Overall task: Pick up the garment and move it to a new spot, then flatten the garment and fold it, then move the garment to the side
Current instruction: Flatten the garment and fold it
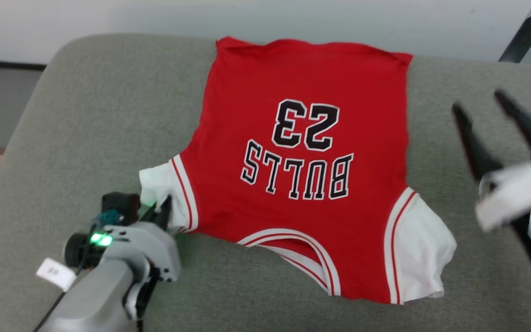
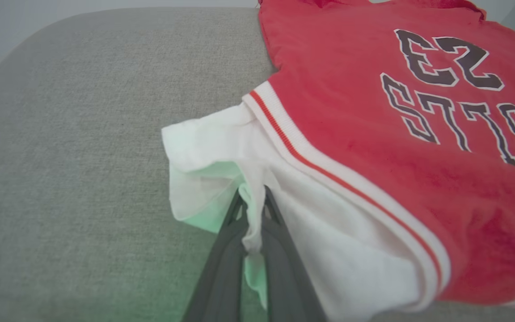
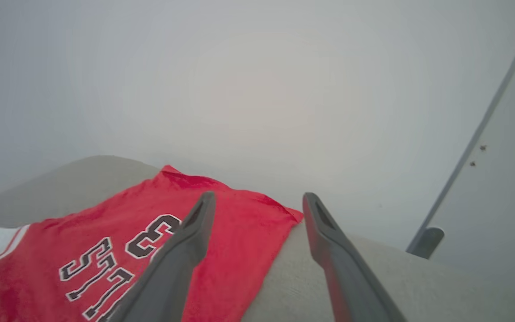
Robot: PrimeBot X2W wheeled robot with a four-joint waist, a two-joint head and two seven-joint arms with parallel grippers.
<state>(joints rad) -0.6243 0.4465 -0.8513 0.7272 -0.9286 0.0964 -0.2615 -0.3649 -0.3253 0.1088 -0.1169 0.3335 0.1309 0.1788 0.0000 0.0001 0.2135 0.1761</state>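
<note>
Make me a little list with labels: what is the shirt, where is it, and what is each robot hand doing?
shirt: red jersey shirt with white short sleeves and black "BULLS 23" lettering
lying on: grey fabric cushion, spread out, lettering upside down in the head view
left gripper: shut on the shirt's white sleeve
right gripper: open, holding nothing, off to the shirt's side

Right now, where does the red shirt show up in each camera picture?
Head view: shirt spread across the middle of the grey cushion.
Left wrist view: shirt at upper right, white sleeve pinched by the left gripper.
Right wrist view: shirt at lower left.
Shared landmark: the black 23.
</note>
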